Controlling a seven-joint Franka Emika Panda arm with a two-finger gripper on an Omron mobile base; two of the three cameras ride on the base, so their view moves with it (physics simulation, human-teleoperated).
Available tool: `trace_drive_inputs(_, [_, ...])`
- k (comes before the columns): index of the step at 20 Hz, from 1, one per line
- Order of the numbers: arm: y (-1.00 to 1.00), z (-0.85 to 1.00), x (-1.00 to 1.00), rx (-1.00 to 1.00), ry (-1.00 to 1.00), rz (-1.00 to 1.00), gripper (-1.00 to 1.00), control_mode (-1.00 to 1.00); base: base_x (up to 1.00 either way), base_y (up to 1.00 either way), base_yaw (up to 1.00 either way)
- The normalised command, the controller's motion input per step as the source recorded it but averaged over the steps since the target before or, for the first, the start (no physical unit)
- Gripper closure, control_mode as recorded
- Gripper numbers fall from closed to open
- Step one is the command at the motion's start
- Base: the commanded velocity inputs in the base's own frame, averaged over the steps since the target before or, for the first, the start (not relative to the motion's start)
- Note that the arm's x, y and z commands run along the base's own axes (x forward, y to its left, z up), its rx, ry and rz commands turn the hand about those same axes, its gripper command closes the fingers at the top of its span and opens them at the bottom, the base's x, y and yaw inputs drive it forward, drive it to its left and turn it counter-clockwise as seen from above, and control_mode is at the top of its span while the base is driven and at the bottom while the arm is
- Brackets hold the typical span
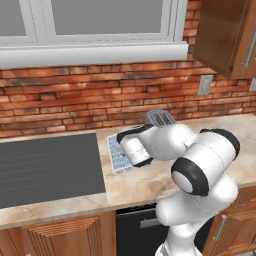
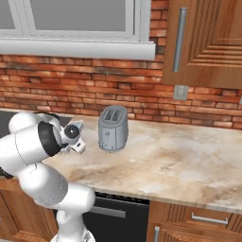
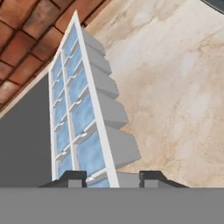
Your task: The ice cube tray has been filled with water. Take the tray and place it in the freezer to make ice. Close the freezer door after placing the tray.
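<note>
Ice cube tray (image 3: 83, 113) straight ahead of my hand, white, two rows of cells, each holding a pale blue square of water (image 3: 89, 153). In the hand view the tray runs away from me toward the brick wall (image 3: 30, 30), its near end sitting between my two dark fingertips (image 3: 72, 178). My gripper (image 3: 113, 179) has one finger on each side of that near end, jaws wide open, not yet closed on the tray. From the left base view the tray (image 1: 118, 156) lies on the marble counter (image 1: 150, 185), just right of the dark cooktop (image 1: 47, 167), its right part covered by my forearm. Grey toaster (image 1: 160, 118) stands behind my arm, near the wall; in the right base view it (image 2: 113, 128) is upright on the counter, just right of my wrist. Wooden wall cabinet (image 2: 208, 42) above, window (image 1: 95, 20) over the brick
</note>
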Motion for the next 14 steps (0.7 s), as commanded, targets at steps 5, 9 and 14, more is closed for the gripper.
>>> trace_drive_inputs(5, [0.0,0.8,-0.21,0.0,0.0,0.0,1.0,-1.0,0.0,0.0,0.0])
trace_drive_inputs(9, [-0.02,0.79,-0.16,0.0,0.0,0.01,1.0,-1.0,0.0,0.0,0.0])
trace_drive_inputs(14, [-0.17,0.8,-0.14,0.0,0.07,0.01,1.0,-1.0,0.0,0.0,0.0])
